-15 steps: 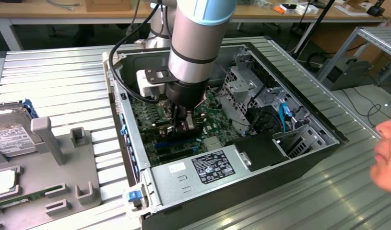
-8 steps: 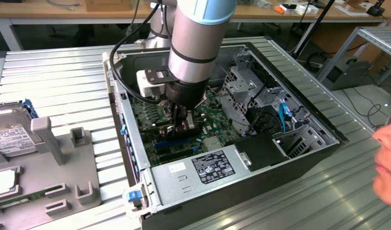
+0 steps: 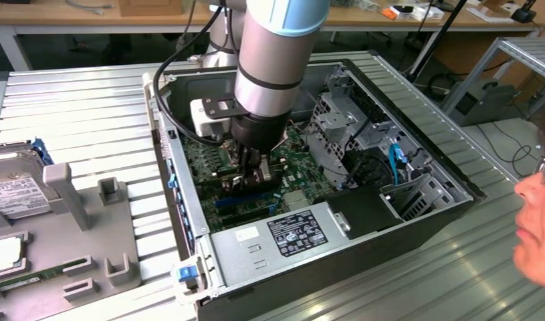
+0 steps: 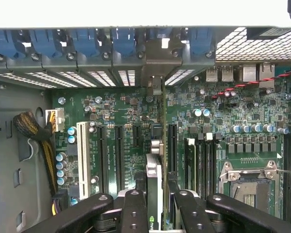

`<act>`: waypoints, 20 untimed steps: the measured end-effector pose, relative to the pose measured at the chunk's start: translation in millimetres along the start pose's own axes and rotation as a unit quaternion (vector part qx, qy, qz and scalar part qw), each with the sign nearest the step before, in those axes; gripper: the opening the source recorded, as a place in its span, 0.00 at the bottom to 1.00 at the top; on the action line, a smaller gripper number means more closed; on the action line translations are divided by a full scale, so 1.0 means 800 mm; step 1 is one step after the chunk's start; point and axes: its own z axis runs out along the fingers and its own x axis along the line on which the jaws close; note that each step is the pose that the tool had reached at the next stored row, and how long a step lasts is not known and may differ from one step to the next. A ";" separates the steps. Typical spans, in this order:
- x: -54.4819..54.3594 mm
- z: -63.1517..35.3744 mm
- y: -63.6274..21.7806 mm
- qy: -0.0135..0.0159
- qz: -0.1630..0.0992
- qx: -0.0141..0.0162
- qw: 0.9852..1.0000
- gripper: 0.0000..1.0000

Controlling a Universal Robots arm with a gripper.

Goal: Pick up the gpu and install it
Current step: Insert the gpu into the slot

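The gripper [image 3: 253, 175] is down inside the open computer case [image 3: 432, 167], its fingers [image 4: 135, 213] closed to a narrow gap on the gpu [image 4: 154, 194]; the card stands on edge between them, thin side up, running away toward the back wall of the case, where its silver bracket [image 4: 155, 73] sits among the blue slot clips [image 4: 123, 41].

The card seems to hang over or just into a slot on the green motherboard [image 4: 121, 121]; whether it is fully seated I cannot tell. The risk, as I judge it, is misalignment: if the card's edge sits a little to one side of its slot, pressing down would bend the card or scrape the board; a tilted card could also seat at one end only; the bracket could catch on the back wall instead of sliding into its opening.

The case lies on its side on a ribbed metal table [image 3: 76, 120]; it holds the motherboard, a grey power supply [image 3: 281, 241] with a black label at the near end, and metal drive cages [image 3: 344, 127] on the exterior view's right, with a blue cable [image 3: 397, 164] beside them. A grey fixture tray [image 3: 85, 227] on the exterior view's left holds a silver hard drive [image 3: 13, 187]; a person [image 3: 535, 214] leans in at the right edge.
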 end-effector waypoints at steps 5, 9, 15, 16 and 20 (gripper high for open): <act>0.000 0.002 0.000 0.000 -0.001 0.000 1.000 0.27; 0.000 0.004 0.000 0.000 -0.002 0.000 1.000 0.27; 0.000 0.005 0.000 0.000 -0.002 0.000 1.000 0.27; 0.000 0.005 0.000 0.000 -0.002 0.000 1.000 0.27; 0.000 0.009 0.000 0.000 -0.002 0.000 1.000 0.27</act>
